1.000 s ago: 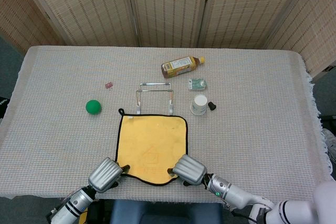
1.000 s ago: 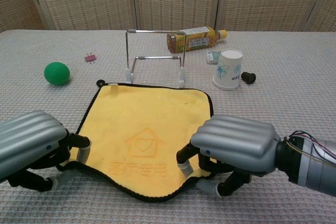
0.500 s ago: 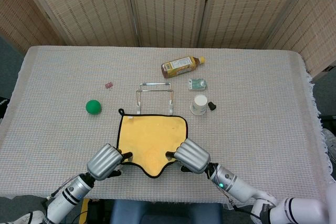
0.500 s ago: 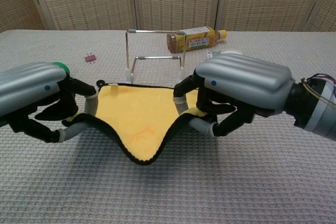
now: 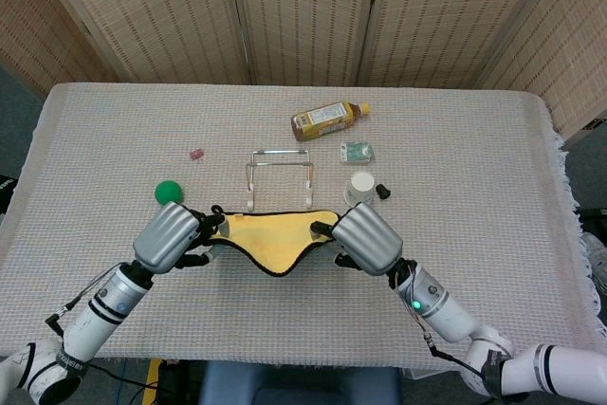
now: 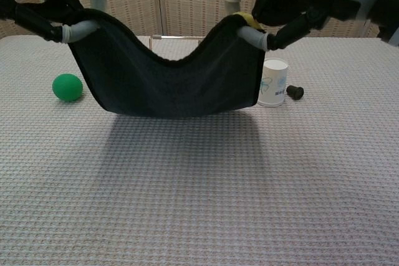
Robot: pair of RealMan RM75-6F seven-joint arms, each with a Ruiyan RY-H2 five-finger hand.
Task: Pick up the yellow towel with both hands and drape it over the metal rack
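The yellow towel (image 5: 268, 234) hangs partly in the air, sagging between my two hands. Its dark underside (image 6: 168, 82) fills the upper middle of the chest view, with its far edge still on the table. My left hand (image 5: 169, 236) grips its left corner and my right hand (image 5: 365, 237) grips its right corner. The metal rack (image 5: 279, 175) stands just beyond the towel; in the chest view the towel hides nearly all of it, and only a bit of its top bar (image 6: 177, 37) shows.
A green ball (image 5: 168, 191) lies left of the rack. A white paper cup (image 5: 359, 187) and a small black cap (image 5: 383, 191) sit right of it. Further back are a lying bottle (image 5: 328, 119), a small packet (image 5: 357, 151) and a pink clip (image 5: 197, 154).
Both hands have risen and moved toward the rack, lifting the towel partly off the table. It now hangs between them, showing its dark underside to the chest camera.
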